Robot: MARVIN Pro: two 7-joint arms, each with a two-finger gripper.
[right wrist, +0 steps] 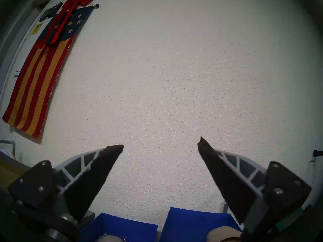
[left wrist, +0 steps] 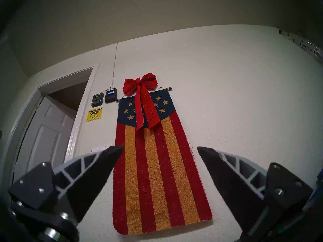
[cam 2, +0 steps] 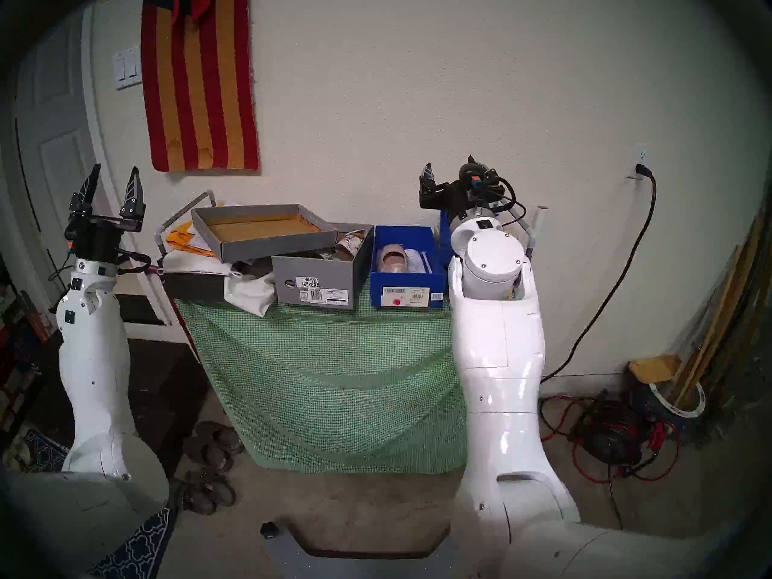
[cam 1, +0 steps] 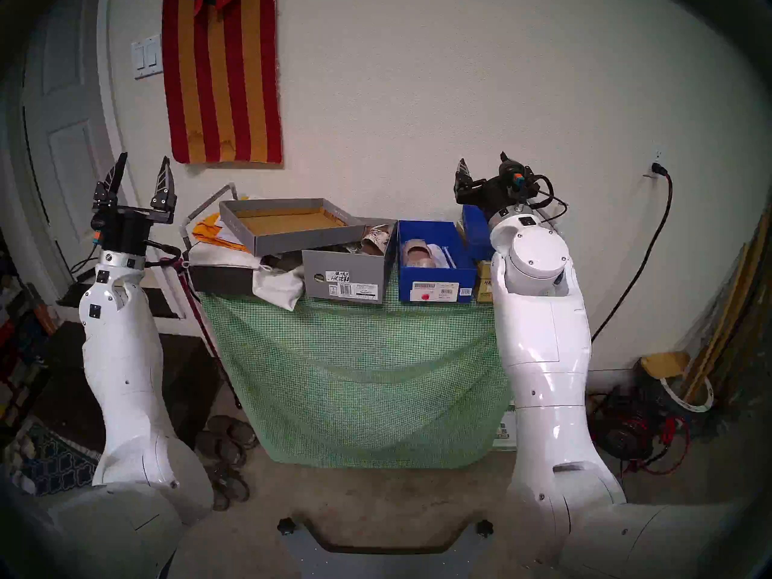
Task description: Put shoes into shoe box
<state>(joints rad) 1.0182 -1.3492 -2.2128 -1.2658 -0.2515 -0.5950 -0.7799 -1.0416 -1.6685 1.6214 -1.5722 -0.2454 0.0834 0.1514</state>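
On the green-covered table stands a grey shoe box with a snake-print sandal poking out of it. Its grey lid lies askew across its left end. To its right, an open blue shoe box holds a beige ballet flat. My left gripper is raised left of the table, pointing up, open and empty; the left wrist view shows its fingers spread before the wall. My right gripper hovers above the table's right end, open and empty, with the blue box's rim below it.
A white cloth bag and a dark box crowd the table's left end. A green mesh cloth hangs over the front. Dusty slip-ons lie on the floor below left. Cords clutter the floor at right. A striped flag hangs on the wall.
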